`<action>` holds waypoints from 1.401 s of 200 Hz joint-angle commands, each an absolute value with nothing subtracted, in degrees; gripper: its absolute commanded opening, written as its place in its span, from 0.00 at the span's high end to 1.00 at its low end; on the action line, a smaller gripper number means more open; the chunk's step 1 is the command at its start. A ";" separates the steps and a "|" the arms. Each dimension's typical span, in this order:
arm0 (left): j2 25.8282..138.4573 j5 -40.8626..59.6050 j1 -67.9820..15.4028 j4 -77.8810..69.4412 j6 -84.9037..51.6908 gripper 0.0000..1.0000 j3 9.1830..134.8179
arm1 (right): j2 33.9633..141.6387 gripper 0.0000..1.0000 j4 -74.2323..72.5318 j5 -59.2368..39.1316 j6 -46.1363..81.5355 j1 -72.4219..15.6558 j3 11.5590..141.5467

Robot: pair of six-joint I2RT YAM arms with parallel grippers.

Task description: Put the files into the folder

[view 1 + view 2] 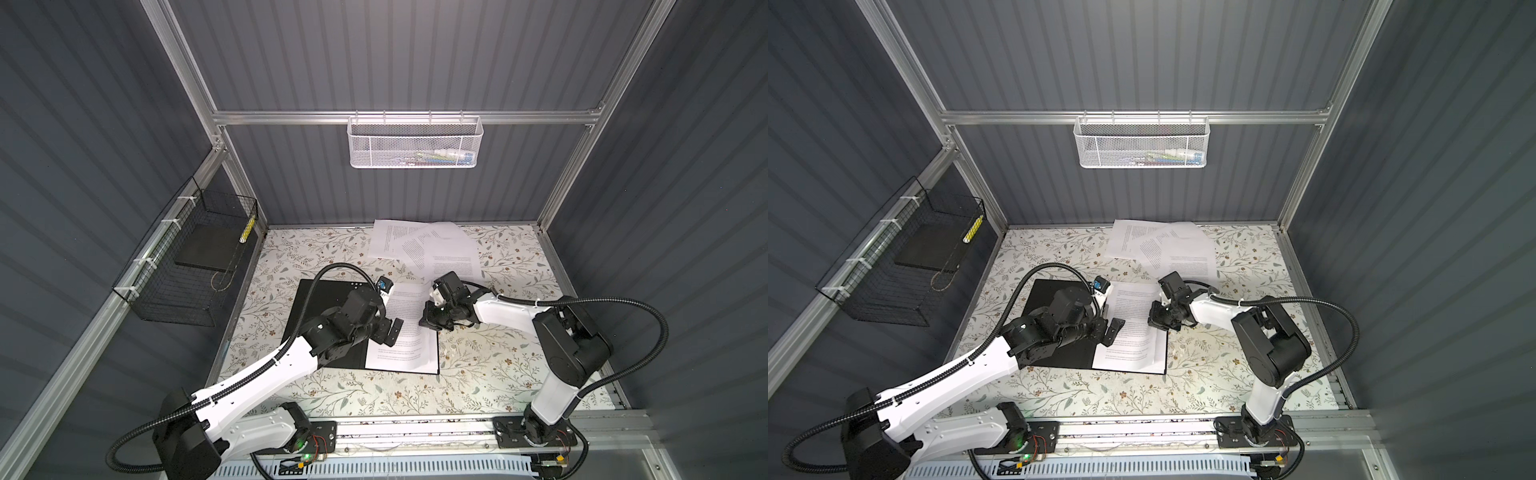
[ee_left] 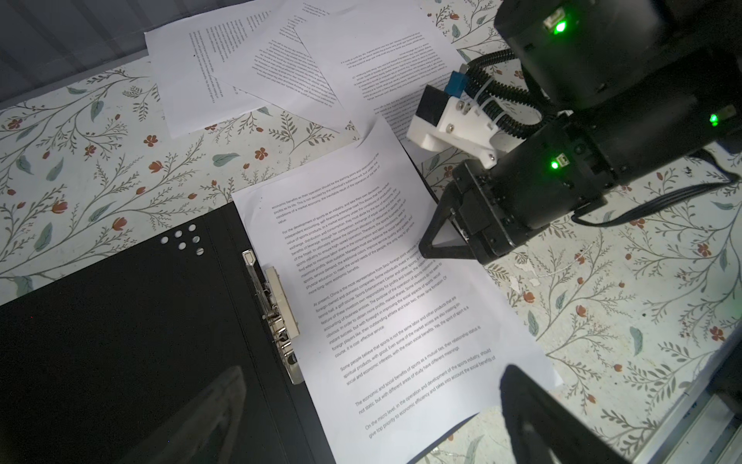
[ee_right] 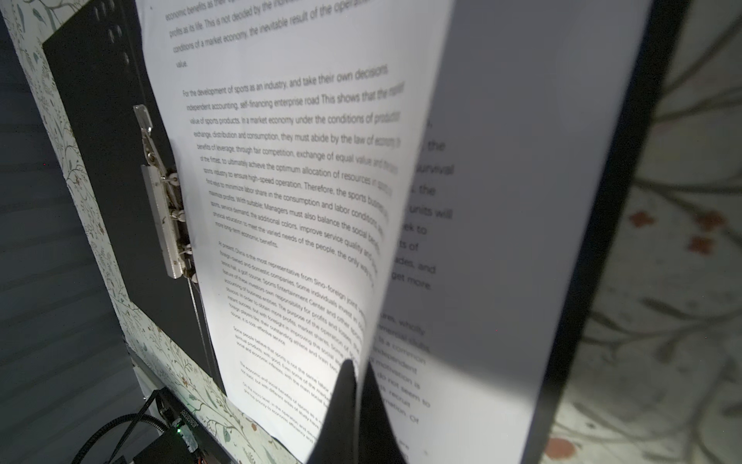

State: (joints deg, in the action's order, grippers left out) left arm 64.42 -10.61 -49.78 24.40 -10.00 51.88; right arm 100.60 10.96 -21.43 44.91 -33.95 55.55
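While the right hand (image 1: 427, 320) pinches the free long edge of the top sheet (image 2: 381, 281), fingers together on the paper, the folder (image 2: 120, 321) lies open and flat on the floral tabletop (image 1: 478, 374). Its black inside faces up and its metal clip (image 2: 277, 317) runs along the spine. The sheet lies slightly askew over the folder's right half, its inner edge just beside the clip. Its gripped edge curls up off a lower sheet (image 3: 502, 201) lying flat beneath it. The left hand (image 1: 388, 331) hovers above the page near the spine, fingers apart and holding nothing. At the back of the tabletop, well apart from the folder, at least 3 more of the files (image 1: 424, 245) lie fanned and overlapping. Each is a thin white page of dense small black type. The bow in the held one suggests how they handle: very light, floppy, quick to buckle or slide over one another, and easy to crease. A shallow pinch at an edge or corner looks the likeliest hold, with the other hand pressing the stack down. The folder looks stiffer, thin and flat, and its cover edge is probably the place to grip.
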 commanded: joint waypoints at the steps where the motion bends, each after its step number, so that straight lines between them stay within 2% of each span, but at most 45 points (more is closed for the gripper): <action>1: 64.75 -9.97 -49.34 24.78 -8.79 0.00 52.24 | 101.59 1.00 12.45 -21.66 44.10 -34.44 57.10; 45: 64.75 -9.88 -49.31 24.78 -8.74 0.00 52.25 | 101.29 0.99 12.40 -21.27 44.17 -34.37 56.87; 102: 64.61 -9.93 -49.30 24.77 -8.78 0.00 52.17 | 101.72 0.88 13.18 -21.27 43.68 -34.37 58.07; 144: 64.48 -9.84 -49.30 24.78 -8.72 0.00 52.20 | 101.05 0.72 14.56 -19.86 43.26 -34.43 58.18; 169: 64.51 -9.65 -49.30 24.69 -8.70 0.00 52.08 | 100.92 0.66 15.79 -17.12 43.07 -34.39 58.52; 280: 64.24 -9.54 -49.32 24.61 -8.66 0.00 52.08 | 100.52 0.55 21.93 -11.24 41.27 -34.19 60.65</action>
State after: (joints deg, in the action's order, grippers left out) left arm 64.42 -10.39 -49.78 24.40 -9.56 51.88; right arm 100.71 19.35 -13.34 42.41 -33.98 59.29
